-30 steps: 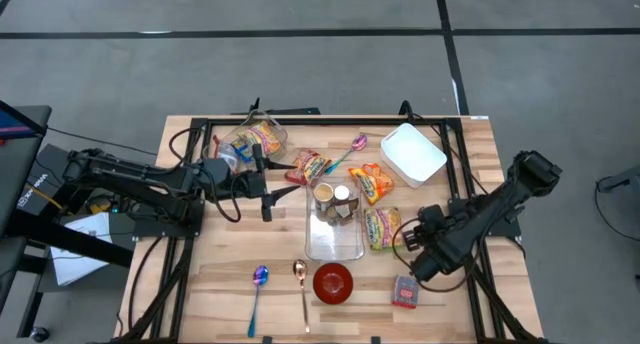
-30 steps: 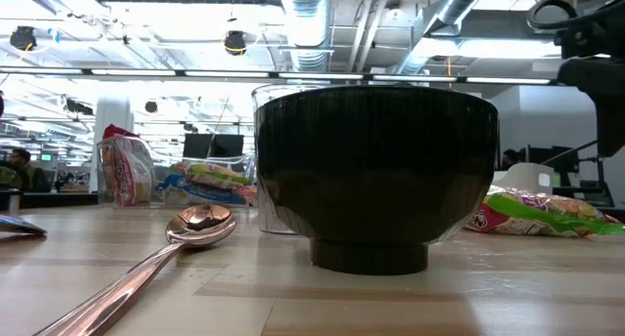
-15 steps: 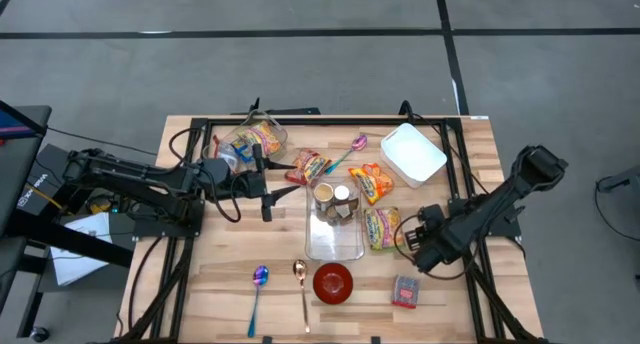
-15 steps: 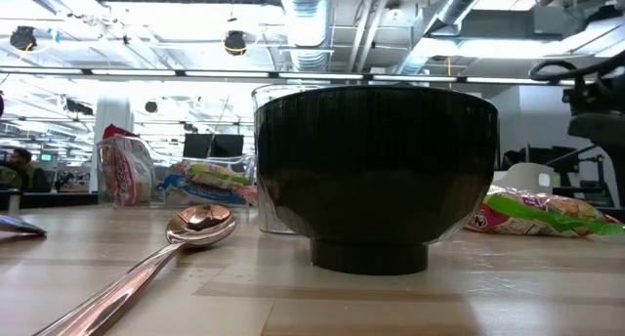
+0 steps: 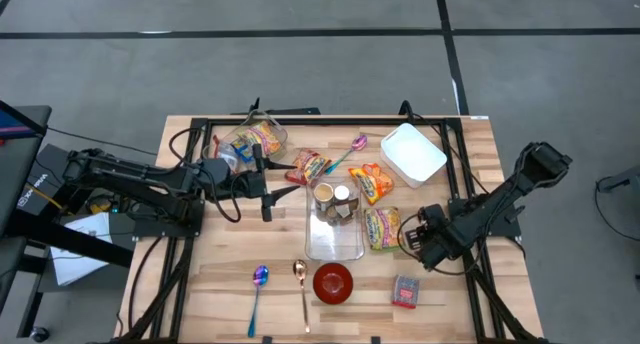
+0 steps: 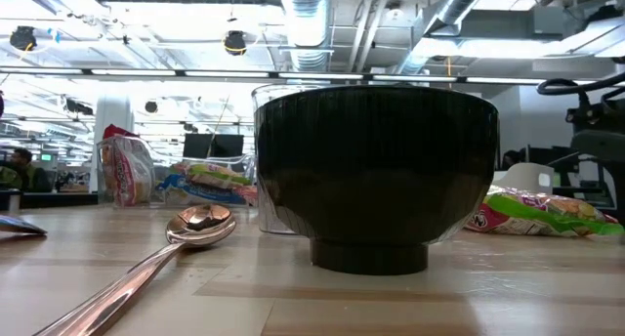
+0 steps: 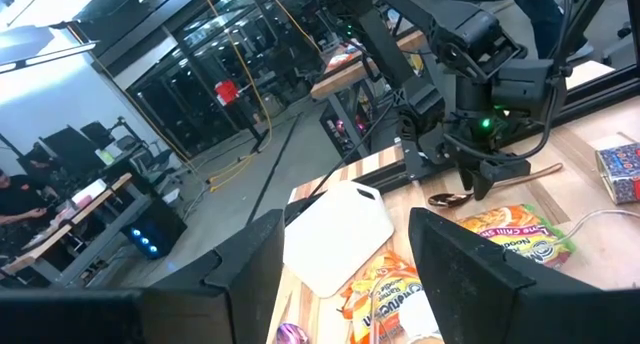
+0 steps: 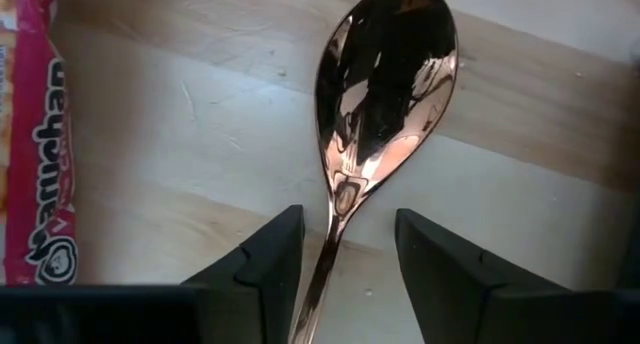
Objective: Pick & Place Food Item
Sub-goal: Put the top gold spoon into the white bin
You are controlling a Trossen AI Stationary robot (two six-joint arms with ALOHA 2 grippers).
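Dominating the centre of the frame: dark ribbed round bowl (image 6: 376, 175) on a short foot, standing on the pale wooden desk (image 6: 508, 302). Lower left: shiny copper-coloured metal spoon (image 6: 166, 246), bowl end near the middle, handle running off the bottom edge. Far left: upright crinkled noodle packet (image 6: 125, 170). Right, behind: flat pink-and-green food packet (image 6: 542, 215). Right edge: dark arm part (image 6: 591, 121).

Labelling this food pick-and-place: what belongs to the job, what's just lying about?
Job: right end effector astride copper spoon; noodle packet beside it.
Lying about: red bowl, blue spoon, white container, small red box; left end effector, waiting.
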